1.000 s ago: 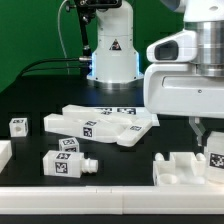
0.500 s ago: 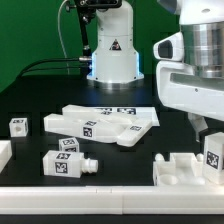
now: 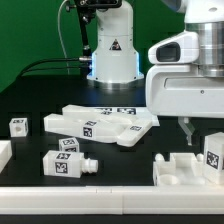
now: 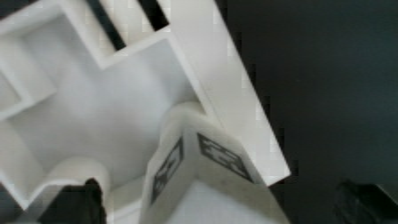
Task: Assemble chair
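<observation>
**A:** Block position first: which way does the tagged block (image 3: 213, 152) lie from the gripper (image 4: 217, 203)?

**B:** Straight below it. In the wrist view the block stands between the two dark fingertips (image 4: 71, 200), one on each side, and dark space shows beside it. The jaws are wide apart and clamp nothing.

**A:** And its long axis?

**B:** Upright. It stands on end in the recessed white part (image 3: 178, 170) near the exterior view's right edge, with a tagged face toward that camera. So its length runs roughly along the line the hand would travel up or down.

**A:** Is the hand clear of it?

**B:** In the exterior view, the one finger (image 3: 189, 128) I can make out hangs beside the block, its tip lower than the block's top, a little to the exterior view's left. I cannot tell whether it clears the block entirely.

**A:** And the other chair parts?

**B:** They're well apart from the hand, toward the exterior view's left: the flat slabs (image 3: 100, 122), a pegged blocky piece (image 3: 65, 160) and a small cube (image 3: 18, 126).

**A:** So what does the coming move depend on?

**B:** As I judge it, that vertical line. A straight lift leaves the block standing, but swinging sideways toward the slabs too early could knock it over.
</observation>
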Controlling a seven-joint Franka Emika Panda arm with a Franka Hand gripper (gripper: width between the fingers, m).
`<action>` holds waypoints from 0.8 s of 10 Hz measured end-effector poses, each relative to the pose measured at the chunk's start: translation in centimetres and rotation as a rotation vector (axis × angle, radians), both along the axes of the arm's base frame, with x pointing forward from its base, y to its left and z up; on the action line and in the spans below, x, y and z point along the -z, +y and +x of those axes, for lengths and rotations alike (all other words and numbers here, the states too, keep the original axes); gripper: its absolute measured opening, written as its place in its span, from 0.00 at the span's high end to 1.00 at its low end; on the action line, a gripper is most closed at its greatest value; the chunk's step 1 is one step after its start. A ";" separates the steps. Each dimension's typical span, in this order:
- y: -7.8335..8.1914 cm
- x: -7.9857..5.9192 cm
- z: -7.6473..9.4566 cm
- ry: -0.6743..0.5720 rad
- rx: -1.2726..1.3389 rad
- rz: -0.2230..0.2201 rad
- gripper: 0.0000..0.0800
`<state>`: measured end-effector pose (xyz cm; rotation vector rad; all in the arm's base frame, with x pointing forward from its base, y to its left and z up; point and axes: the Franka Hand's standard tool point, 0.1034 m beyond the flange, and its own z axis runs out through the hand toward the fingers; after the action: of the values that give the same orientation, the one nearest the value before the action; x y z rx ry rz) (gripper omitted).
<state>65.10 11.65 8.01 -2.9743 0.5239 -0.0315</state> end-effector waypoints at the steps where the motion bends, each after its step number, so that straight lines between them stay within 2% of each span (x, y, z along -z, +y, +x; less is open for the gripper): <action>1: 0.0 0.0 0.0 -0.007 -0.055 -0.002 0.19; 2: -0.1 0.0 0.0 -0.019 -0.147 -0.011 0.19; 4: -0.4 -0.1 0.4 -0.084 -0.582 -0.056 0.19; 7: -0.4 -0.1 0.5 -0.091 -0.555 -0.062 0.22; 8: -0.4 -0.1 0.5 -0.084 -0.490 -0.058 0.43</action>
<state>65.63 11.26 8.09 -3.0497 -0.2244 -0.1262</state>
